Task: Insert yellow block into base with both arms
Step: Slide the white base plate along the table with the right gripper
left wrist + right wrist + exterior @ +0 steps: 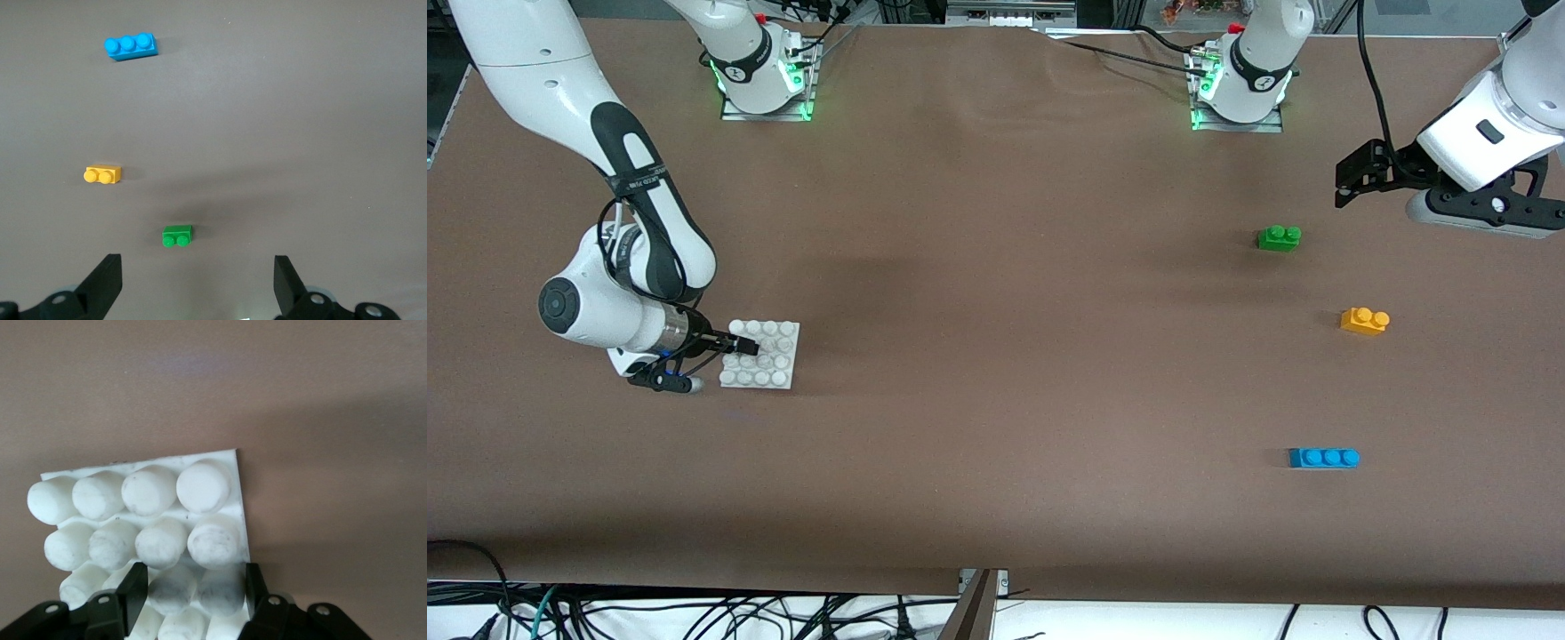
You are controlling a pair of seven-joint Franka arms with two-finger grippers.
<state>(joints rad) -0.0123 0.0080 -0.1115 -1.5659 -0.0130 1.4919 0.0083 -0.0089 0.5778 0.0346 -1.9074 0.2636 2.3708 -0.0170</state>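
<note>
Front view: my right gripper (734, 345) straddles the white base (783, 378) at the right arm's end; my left gripper (1352, 182) hangs high over the left arm's end.

Left wrist view: fingers spread wide, empty; the yellow block (103, 174) looks light and rigid, best pinched across its flat sides.

Right wrist view: fingers (132, 588) flank the base's (223, 457) studs, clamped on them.
</note>
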